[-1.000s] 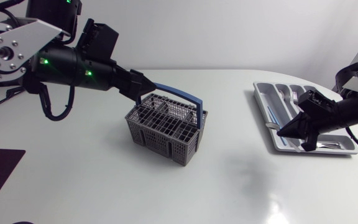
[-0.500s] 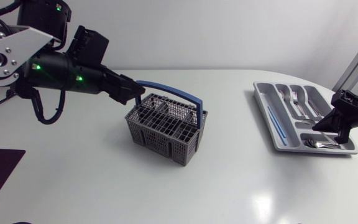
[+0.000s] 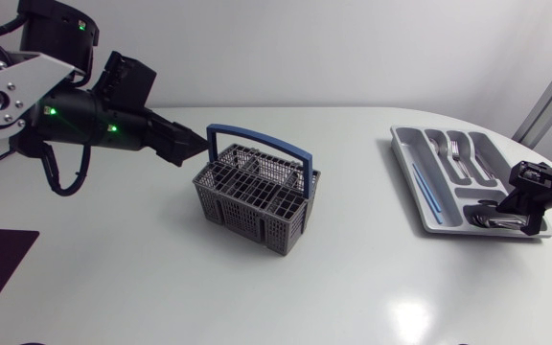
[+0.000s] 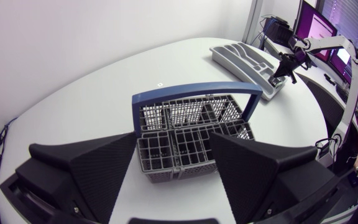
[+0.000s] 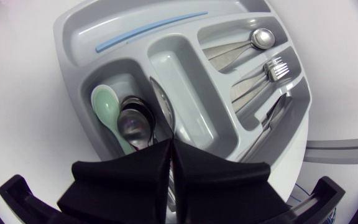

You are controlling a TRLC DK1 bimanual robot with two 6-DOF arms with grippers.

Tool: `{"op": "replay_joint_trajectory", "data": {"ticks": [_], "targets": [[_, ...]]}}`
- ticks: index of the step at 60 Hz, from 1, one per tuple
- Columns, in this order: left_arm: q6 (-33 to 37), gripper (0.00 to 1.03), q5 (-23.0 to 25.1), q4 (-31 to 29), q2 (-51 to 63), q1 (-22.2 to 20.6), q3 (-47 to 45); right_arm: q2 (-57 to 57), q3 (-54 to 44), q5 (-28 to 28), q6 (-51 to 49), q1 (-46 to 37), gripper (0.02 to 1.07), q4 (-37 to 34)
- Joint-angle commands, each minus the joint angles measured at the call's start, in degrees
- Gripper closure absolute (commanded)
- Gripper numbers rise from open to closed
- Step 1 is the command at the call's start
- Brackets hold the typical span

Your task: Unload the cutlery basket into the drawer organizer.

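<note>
1. The fingers (image 4: 86,168) of the left gripper (image 4: 173,135) are wide apart, and the grey cutlery basket (image 4: 191,137) sits just ahead of them, not touched
2. The right gripper (image 5: 171,152) has its fingers pressed tight together over the drawer organizer (image 5: 188,93), right by the spoons (image 5: 132,121)
3. From above, the cutlery basket sits in the middle of the table (image 3: 161,287) beside the left gripper, and the drawer organizer lies well apart from it, under the right gripper

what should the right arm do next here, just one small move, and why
Probably open the right tool to let the spoon drop into the drawer organizer. It is shut on a spoon, just above the spoons in the end compartment, and the cutlery basket looks empty through its grid, so there seems nothing else left to place.
</note>
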Motion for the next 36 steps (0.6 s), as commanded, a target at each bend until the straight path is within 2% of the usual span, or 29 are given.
{"op": "replay_joint_trajectory", "data": {"ticks": [1,9,12,20,23,29,36], "targets": [[1.42,0.21,-0.12,0.61,-0.51,0.94,-2.36,1.67,-2.26,1.74,-2.78,-0.47,1.01,2.67],[2.39,0.21,-0.12,1.31,-0.16,1.9,-3.42,2.02,-4.81,3.58,-2.95,-0.56,0.99,7.24],[2.65,0.21,-0.12,1.67,0.01,2.43,-3.77,1.93,-5.43,3.58,-2.78,-0.65,0.87,8.03],[3.97,0.21,-0.2,2.98,1.07,4.28,-4.74,1.06,-6.39,3.85,-2.34,-1.0,0.42,8.3],[4.41,0.21,-0.12,3.16,1.42,5.07,-4.74,0.26,-6.74,3.85,-1.99,-1.0,0.3,8.3],[4.67,0.21,-0.12,3.69,1.77,6.03,-4.91,-1.93,-7.89,3.76,-0.76,-1.0,0.18,8.47],[5.11,0.21,-0.12,4.13,1.95,7.09,-4.91,-5.45,-9.47,3.41,1.0,-0.47,0.16,9.0]]}}
